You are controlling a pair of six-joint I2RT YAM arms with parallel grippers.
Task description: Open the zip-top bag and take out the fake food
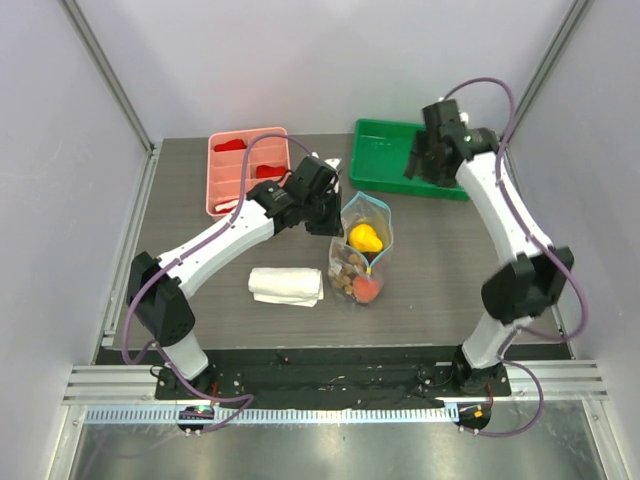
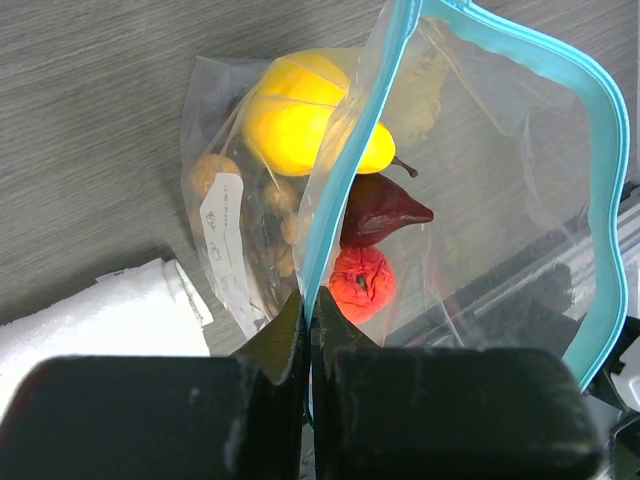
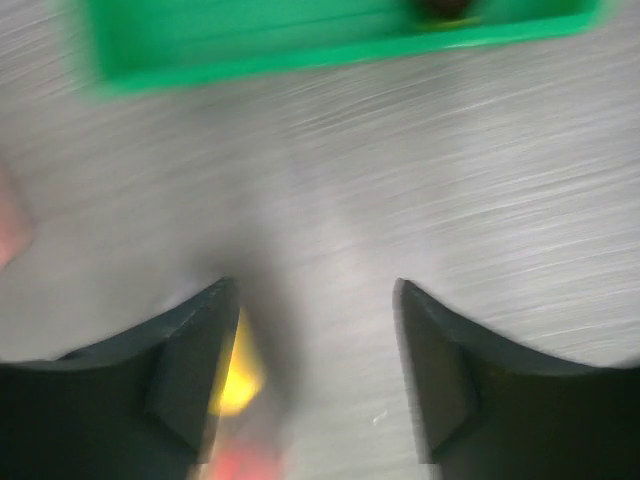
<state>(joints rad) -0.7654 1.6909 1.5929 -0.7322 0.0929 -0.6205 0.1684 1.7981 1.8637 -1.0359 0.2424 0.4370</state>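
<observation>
The zip-top bag point(image 1: 366, 252) stands near the table's middle with its mouth open and its light-blue zip strip point(image 2: 338, 175) spread in a loop. My left gripper point(image 2: 308, 300) is shut on one side of that strip at the bag's rim. Inside lies fake food: a yellow fruit point(image 2: 300, 125), a dark red piece point(image 2: 385, 210), a red-orange piece point(image 2: 362, 283) and brown balls point(image 2: 215, 175). My right gripper point(image 3: 315, 290) is open with nothing between its fingers, up over the green tray point(image 1: 385, 150). Its view is blurred, with a yellow smear point(image 3: 235, 385) at the lower left.
A pink tray point(image 1: 245, 170) with flat red pieces sits at the back left. A folded white cloth point(image 1: 287, 285) lies left of the bag. The green tray point(image 3: 250, 50) holds something dark at its far side. Metal frame posts stand at the back corners.
</observation>
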